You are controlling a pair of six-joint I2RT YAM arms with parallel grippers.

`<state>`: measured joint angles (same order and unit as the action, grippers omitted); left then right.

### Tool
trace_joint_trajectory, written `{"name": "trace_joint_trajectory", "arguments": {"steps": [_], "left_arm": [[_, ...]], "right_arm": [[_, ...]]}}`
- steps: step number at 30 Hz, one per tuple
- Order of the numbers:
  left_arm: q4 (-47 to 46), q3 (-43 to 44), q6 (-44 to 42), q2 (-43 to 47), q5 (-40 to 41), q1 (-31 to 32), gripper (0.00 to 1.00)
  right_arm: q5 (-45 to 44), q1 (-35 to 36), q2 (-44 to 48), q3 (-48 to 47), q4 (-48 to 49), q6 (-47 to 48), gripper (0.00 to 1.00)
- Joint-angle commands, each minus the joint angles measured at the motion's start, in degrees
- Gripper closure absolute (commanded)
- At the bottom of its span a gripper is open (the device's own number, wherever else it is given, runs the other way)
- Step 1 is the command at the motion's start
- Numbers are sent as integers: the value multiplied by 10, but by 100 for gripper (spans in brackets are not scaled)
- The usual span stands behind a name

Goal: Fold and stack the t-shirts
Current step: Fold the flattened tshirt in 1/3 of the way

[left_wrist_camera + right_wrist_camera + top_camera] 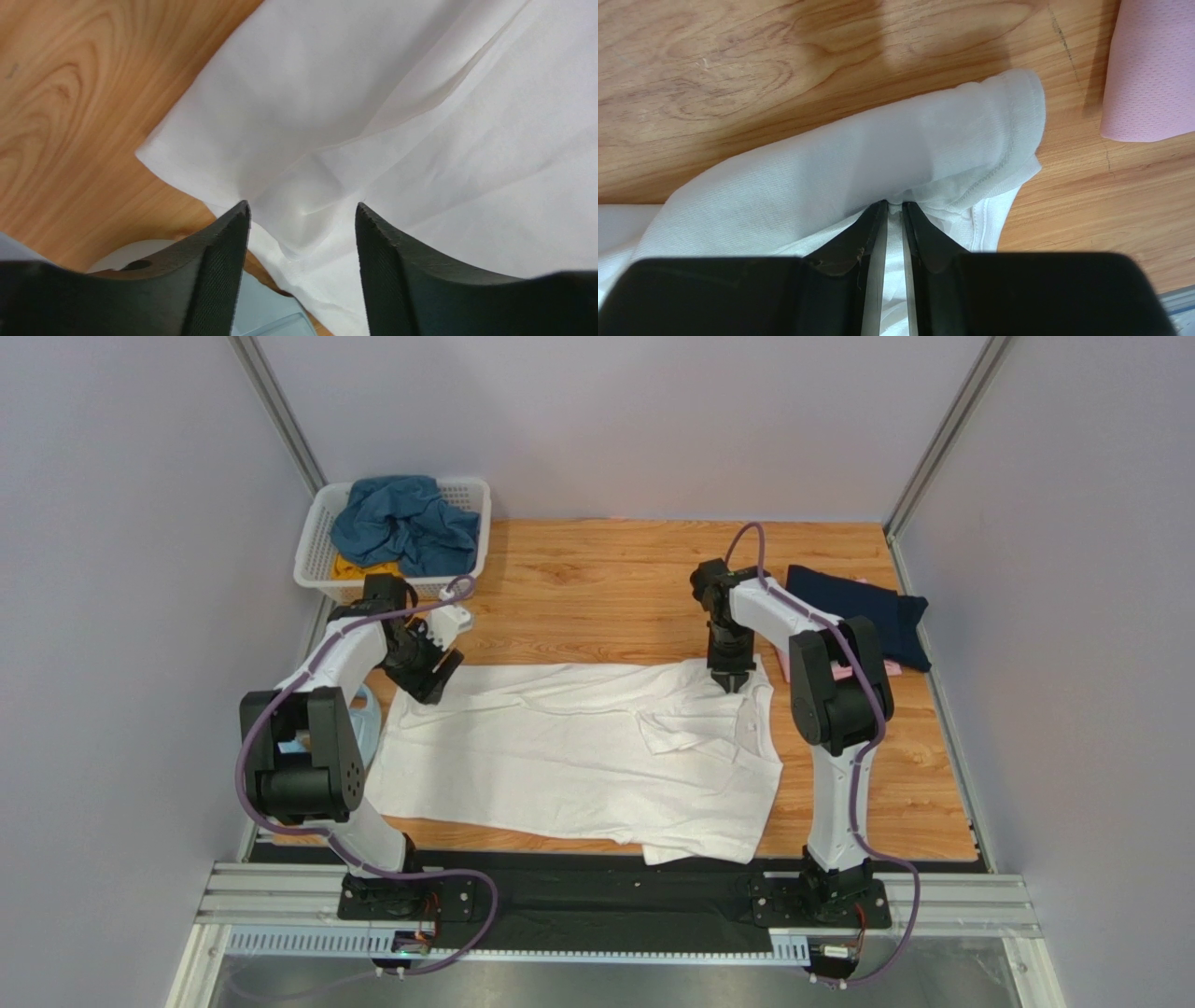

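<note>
The large white t-shirt [561, 756], plain soft cloth with short sleeves, lies spread nearly flat across the middle of the wooden table [589, 588], wrinkled near its right end and not yet folded.

The left gripper [302, 210] hangs over the shirt's far-left corner with its jaws well apart and nothing between them. The right gripper [894, 206] has its jaws almost together, pinching a strip of the white cloth at the shirt's far-right edge, beside a hemmed sleeve.

By the table's right edge a navy cloth t-shirt [870, 609] lies in a compact bundle that looks folded, and a pink mesh-textured t-shirt [1151, 70] sits near it. At the far-left corner, a white slatted plastic basket [316, 546] holds a crumpled teal-blue t-shirt [407, 518] and a yellow t-shirt [347, 567].

I judge the task less than half done: the white shirt's folds, both basket shirts and the stacking remain.
</note>
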<state>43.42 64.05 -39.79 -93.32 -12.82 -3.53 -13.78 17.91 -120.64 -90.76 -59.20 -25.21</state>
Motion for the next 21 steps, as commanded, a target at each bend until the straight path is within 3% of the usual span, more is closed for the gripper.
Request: {"name": "trace_joint_trajectory", "arguments": {"steps": [1,3,10,16,21], "left_arm": [[-35,30,29,3,15,-4,28],[-49,34,34,-5,33,-7,27],[-51,49,46,-58,54,-19,39],[-42,70,62,-95,70,-40,58],[-35,78,70,-84,54,-54,63]], "right_arm": [[-12,-9,6,13,36,4,81],[-13,-9,7,10,34,4,81],[-10,-9,6,7,34,5,81],[-8,-9,8,10,37,5,82],[-7,-10,7,12,37,7,82]]}}
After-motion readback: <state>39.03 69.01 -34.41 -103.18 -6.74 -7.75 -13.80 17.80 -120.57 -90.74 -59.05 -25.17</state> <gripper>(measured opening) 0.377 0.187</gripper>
